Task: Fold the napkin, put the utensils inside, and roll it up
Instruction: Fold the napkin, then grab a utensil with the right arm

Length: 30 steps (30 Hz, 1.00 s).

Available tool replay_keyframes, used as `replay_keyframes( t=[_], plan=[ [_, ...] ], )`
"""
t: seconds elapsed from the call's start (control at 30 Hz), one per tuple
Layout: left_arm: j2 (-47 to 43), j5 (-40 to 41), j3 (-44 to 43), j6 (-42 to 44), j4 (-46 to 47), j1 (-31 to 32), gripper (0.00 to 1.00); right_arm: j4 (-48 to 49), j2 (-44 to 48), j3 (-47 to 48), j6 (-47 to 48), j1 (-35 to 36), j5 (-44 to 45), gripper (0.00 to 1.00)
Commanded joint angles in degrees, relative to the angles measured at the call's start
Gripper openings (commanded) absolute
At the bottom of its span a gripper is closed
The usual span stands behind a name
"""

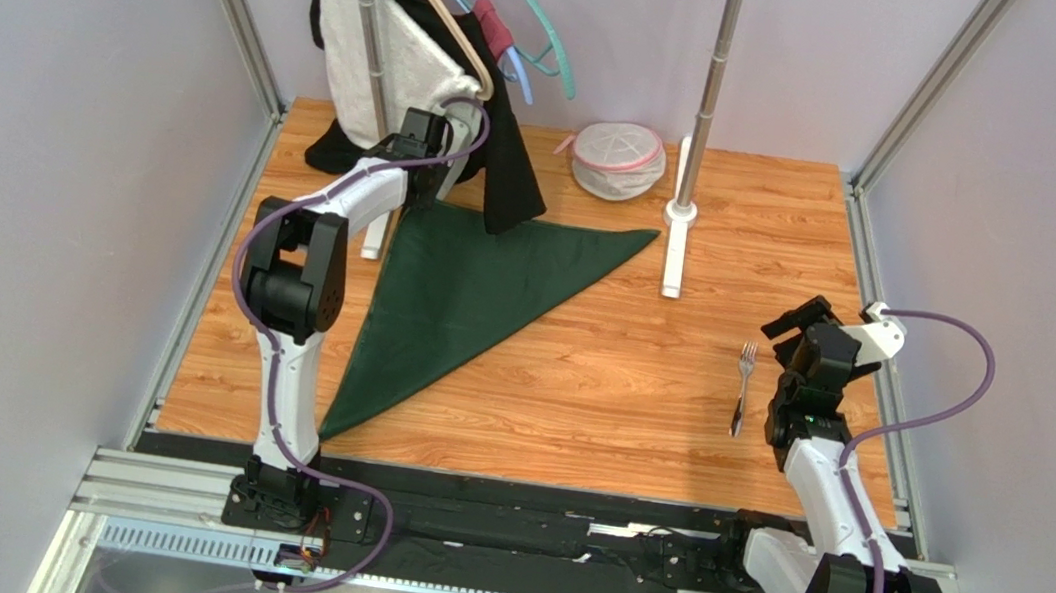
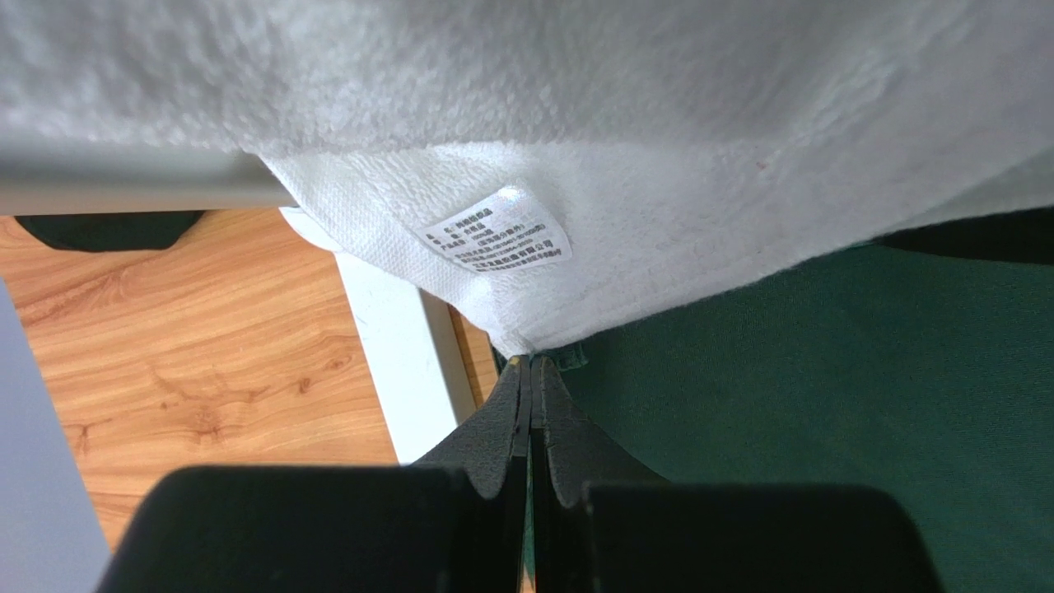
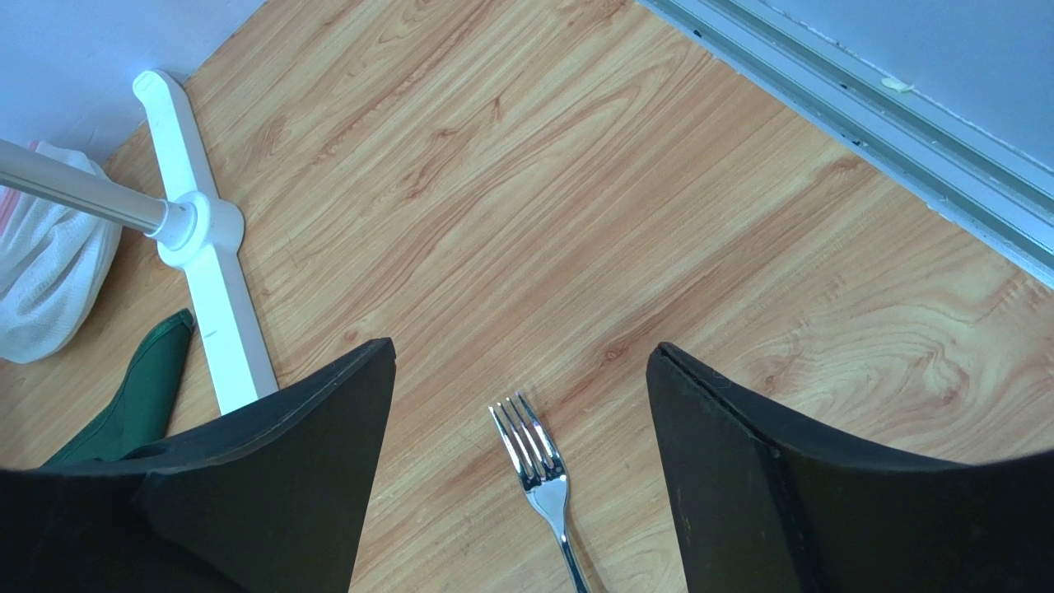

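Observation:
The dark green napkin point(image 1: 459, 296) lies on the wooden table folded into a triangle, its long point toward the near left. My left gripper point(image 1: 432, 164) is at the napkin's far left corner, under a hanging white towel. In the left wrist view that gripper point(image 2: 532, 361) is shut, with a bit of green napkin point(image 2: 804, 395) edge pinched at its tips. A slim silver fork point(image 1: 743, 387) lies at the right, tines pointing away. Just right of the fork my right gripper point(image 1: 788, 371) hovers open; the fork point(image 3: 538, 463) shows between its spread fingers point(image 3: 522, 352).
A white towel point(image 1: 383, 52) and a black garment point(image 1: 511, 174) hang on hangers over the table's far left. The rack's white foot point(image 1: 676, 239) and pole stand at the far middle, with a white mesh pouch point(image 1: 616, 160) beside them. Metal frame rails border both sides.

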<state>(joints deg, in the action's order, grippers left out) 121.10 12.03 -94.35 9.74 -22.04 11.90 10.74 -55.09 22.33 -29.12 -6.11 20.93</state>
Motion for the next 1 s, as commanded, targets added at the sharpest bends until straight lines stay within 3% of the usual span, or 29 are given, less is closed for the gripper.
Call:
replay_keyframes(
  t=[0.0,0.4,0.47,0.5,0.6,0.7,0.97],
  plan=[
    [0.98,0.98,-2.68,1.34,0.33,-0.83,0.00,3.32,-0.10,1.23,-0.23,-0.31,0.69,0.79],
    [2.91,2.64,-5.23,1.60,-0.37,-0.83,0.00,3.58,-1.33,1.75,-0.06,-0.31,0.25,0.79],
    [3.09,3.78,-5.85,0.90,-1.07,-0.83,0.19,3.76,-1.60,1.75,-0.06,-0.31,-0.10,0.79],
    [2.92,3.88,-5.94,0.38,-1.25,-0.83,0.37,3.76,-1.69,1.76,0.03,-0.31,-0.36,0.79],
    [2.21,3.62,-6.11,-0.85,-1.69,-0.83,0.63,3.93,-1.86,1.93,0.21,-0.31,-0.80,0.78],
    [-0.15,2.04,-5.59,-2.00,-1.34,-0.83,0.70,3.94,-1.51,1.84,0.47,-0.31,-1.15,0.78],
    [-7.71,-0.87,-0.95,-5.78,-0.02,-0.04,0.72,4.20,0.86,0.96,1.08,-0.13,-2.38,0.77]
  ],
)
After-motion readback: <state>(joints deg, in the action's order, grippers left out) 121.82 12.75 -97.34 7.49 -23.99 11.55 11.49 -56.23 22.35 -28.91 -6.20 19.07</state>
